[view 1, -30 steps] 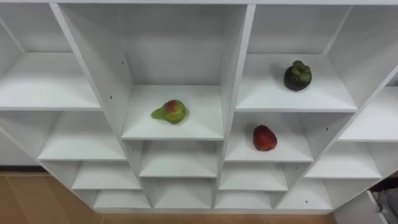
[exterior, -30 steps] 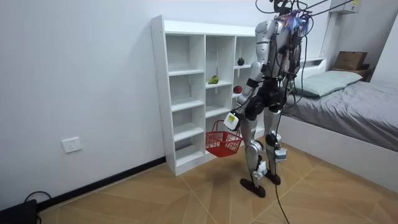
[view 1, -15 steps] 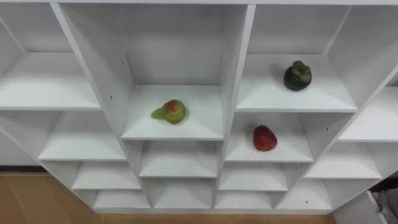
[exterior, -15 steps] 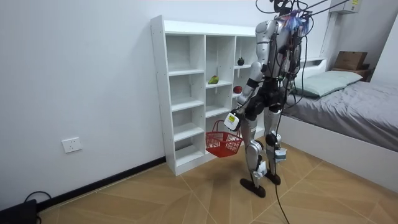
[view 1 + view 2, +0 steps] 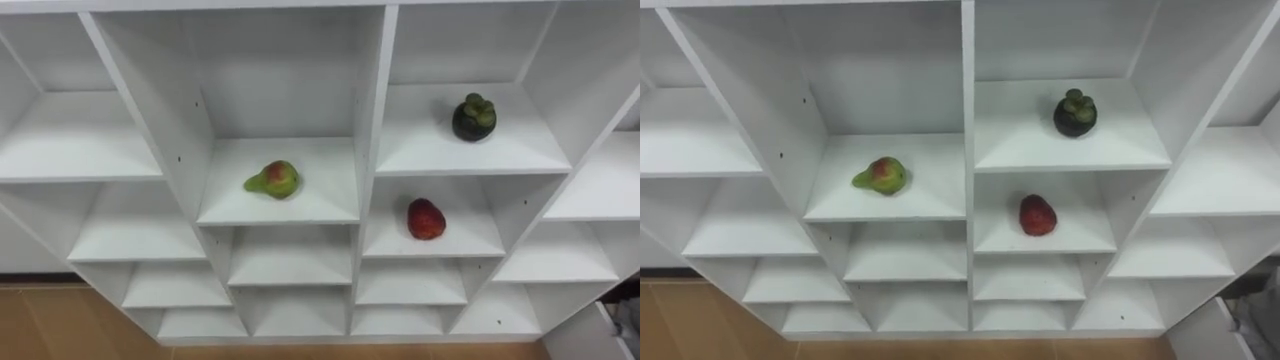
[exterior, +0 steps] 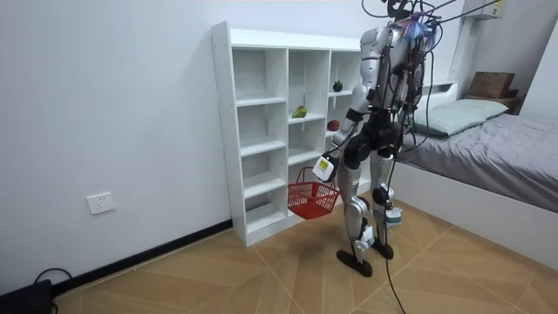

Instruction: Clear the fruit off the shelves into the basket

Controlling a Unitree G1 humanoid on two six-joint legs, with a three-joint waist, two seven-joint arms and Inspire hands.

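I stand facing a white closet of open shelves. A green-red pear lies on a middle shelf. A dark mangosteen sits one column to the right and a shelf higher, with a red fruit on the shelf below it. In the room view my left hand hangs low at my side, its fingers curled on the handle of a red basket, which hangs just above the floor in front of the closet's lower shelves.
The other shelves hold nothing. A bed with a grey cover stands close behind me on the room view's right, with a cardboard box at its head. Bare wooden floor stretches to the room view's left.
The eye view has shifted slightly, so my head moved; the fruits lie where they were. The basket has swung a little toward the closet.
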